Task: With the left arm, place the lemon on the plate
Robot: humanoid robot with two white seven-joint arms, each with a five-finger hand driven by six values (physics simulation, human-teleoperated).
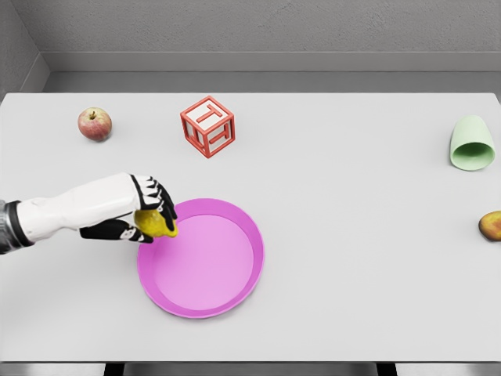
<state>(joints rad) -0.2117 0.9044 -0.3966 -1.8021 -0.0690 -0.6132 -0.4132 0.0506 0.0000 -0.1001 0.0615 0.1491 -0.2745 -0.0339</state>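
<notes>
A yellow lemon (156, 223) is held in my left hand (149, 210), whose black fingers curl over its top. The hand and lemon hang over the left rim of the pink plate (235, 278), which lies on the white table in front of me. My left arm comes in from the left edge, white-sleeved. Part of the lemon is hidden by the fingers. The right arm does not show.
A red apple (95, 124) sits at the back left. A red letter cube (208, 126) stands behind the plate. A pale green cup (472, 144) lies on its side at the right, and an orange-brown fruit (491, 225) rests at the right edge.
</notes>
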